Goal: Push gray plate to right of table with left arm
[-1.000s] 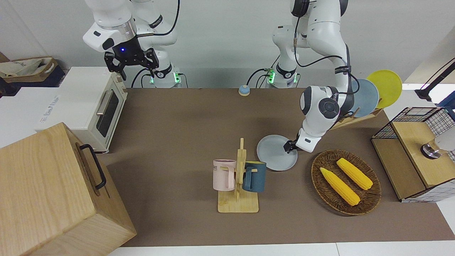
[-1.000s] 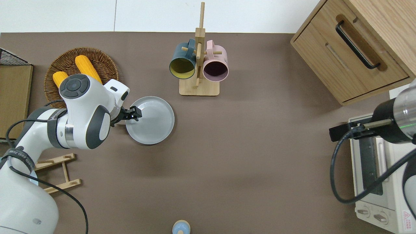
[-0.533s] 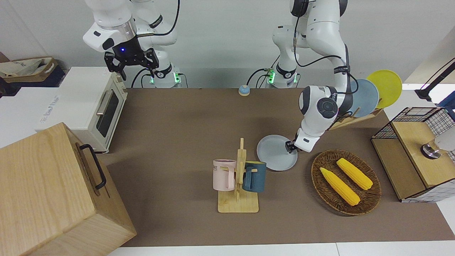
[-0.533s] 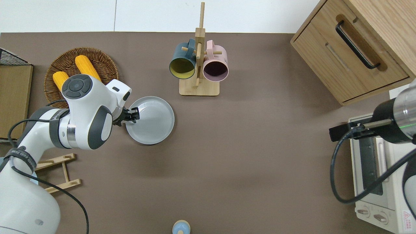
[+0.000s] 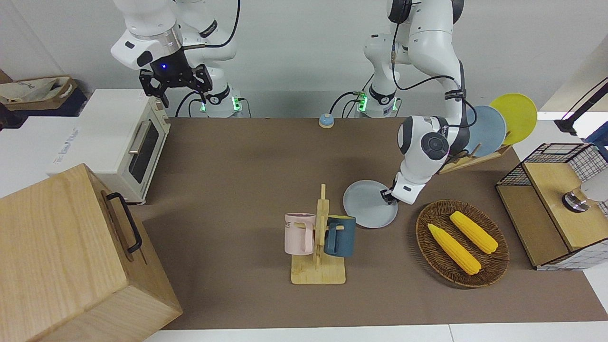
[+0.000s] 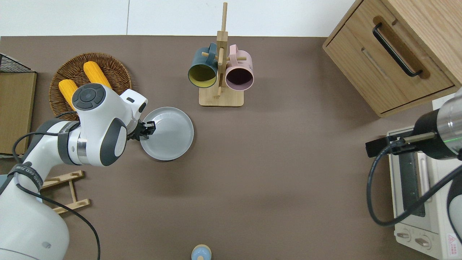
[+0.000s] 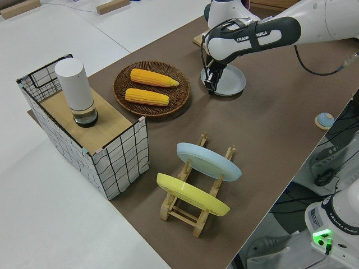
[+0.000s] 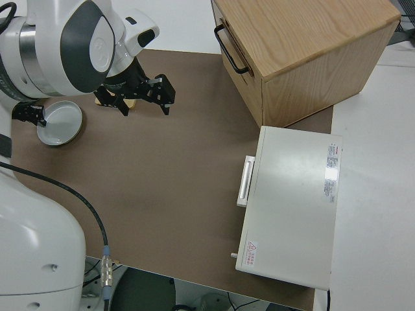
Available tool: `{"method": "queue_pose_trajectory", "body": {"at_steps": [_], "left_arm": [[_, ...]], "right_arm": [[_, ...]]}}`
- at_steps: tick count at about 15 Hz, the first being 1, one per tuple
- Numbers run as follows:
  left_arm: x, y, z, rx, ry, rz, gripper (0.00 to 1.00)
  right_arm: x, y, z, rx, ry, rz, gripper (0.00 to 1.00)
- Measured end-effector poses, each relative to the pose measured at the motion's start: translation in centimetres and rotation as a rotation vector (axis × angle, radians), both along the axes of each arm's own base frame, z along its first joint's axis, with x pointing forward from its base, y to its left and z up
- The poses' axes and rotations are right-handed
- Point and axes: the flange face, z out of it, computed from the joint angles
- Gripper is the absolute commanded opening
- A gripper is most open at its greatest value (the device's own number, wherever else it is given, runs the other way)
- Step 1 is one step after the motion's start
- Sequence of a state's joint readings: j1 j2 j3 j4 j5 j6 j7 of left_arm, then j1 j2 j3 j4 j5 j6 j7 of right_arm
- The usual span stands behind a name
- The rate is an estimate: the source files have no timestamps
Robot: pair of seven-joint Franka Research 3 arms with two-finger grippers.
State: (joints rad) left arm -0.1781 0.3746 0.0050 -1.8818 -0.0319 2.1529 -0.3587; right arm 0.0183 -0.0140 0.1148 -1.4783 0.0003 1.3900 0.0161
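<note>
The gray plate [image 5: 368, 205] lies flat on the brown table [image 5: 237, 166], nearer to the robots than the mug rack and beside the wicker basket. It also shows in the overhead view [image 6: 169, 134], the left side view [image 7: 230, 82] and the right side view [image 8: 59, 124]. My left gripper [image 5: 387, 196] is low at the plate's rim on the side toward the left arm's end of the table, as the overhead view [image 6: 148, 129] and the left side view [image 7: 210, 84] show. My right gripper [image 5: 179, 91] is open, empty and parked.
A mug rack [image 6: 221, 72] holds a pink and a teal mug. A wicker basket [image 5: 430, 249] holds two corn cobs. A rack with a sky-blue plate [image 5: 489, 129] and a yellow plate [image 5: 517, 116], a wire shelf [image 5: 551, 199], a toaster oven [image 5: 123, 142], a wooden cabinet [image 5: 66, 256] and a bell [image 5: 326, 120] stand around.
The left arm's wrist and elbow have shifted slightly while its gripper stays at the plate's rim. The plate has not visibly moved. The right arm has not moved.
</note>
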Motion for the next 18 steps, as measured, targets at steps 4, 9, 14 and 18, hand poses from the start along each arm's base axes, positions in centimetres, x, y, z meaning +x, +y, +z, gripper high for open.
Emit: {"method": "queue_pose_trajectory", "body": {"at_steps": [4, 9, 14, 18], "left_arm": [[0.00, 0.00, 0.05, 0.000, -0.001, 0.001, 0.10], [0.00, -0.02, 0.08, 0.000, -0.001, 0.001, 0.05], [-0.04, -0.37, 0.47, -0.002, -0.005, -0.003, 0.00], [-0.06, -0.41, 0.58, -0.002, -0.005, -0.003, 0.00]], "right_arm": [[0.00, 0.00, 0.00, 0.000, 0.000, 0.000, 0.983], [0.00, 0.00, 0.00, 0.000, 0.000, 0.000, 0.983], [0.00, 0.00, 0.00, 0.000, 0.000, 0.000, 0.983], [0.00, 0.00, 0.00, 0.000, 0.000, 0.000, 0.983]]}}
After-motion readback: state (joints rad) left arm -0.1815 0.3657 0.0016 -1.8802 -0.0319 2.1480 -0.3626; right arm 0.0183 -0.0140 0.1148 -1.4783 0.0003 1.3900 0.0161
